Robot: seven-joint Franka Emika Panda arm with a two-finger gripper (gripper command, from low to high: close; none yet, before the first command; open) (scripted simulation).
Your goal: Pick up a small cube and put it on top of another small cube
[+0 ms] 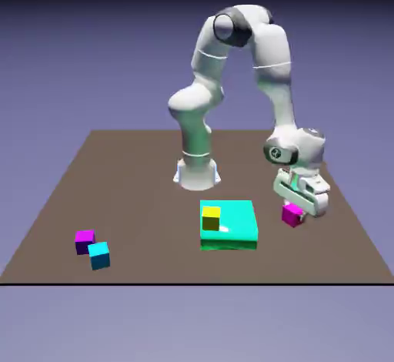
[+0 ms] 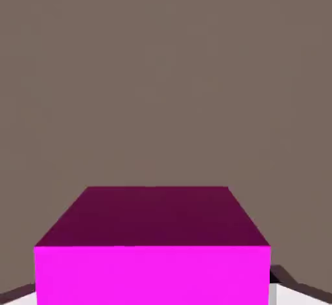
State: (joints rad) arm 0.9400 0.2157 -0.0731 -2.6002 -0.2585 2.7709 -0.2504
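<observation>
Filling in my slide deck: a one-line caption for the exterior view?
Gripper closed on a magenta cube, beside a green slab bearing a yellow cube.

The Panda arm was glossy white with rounded segments and dark joint rings. A small round marking, perhaps a logo, showed near the wrist.

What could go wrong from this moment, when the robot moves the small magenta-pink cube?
The gripper is closed on the small magenta-pink cube, which could slip if the grip is weak. The small yellow cube sits on the wide green slab, so a low swing might knock it off. The violet cube and cyan cube stand close together; stacking on one could disturb the other.
</observation>
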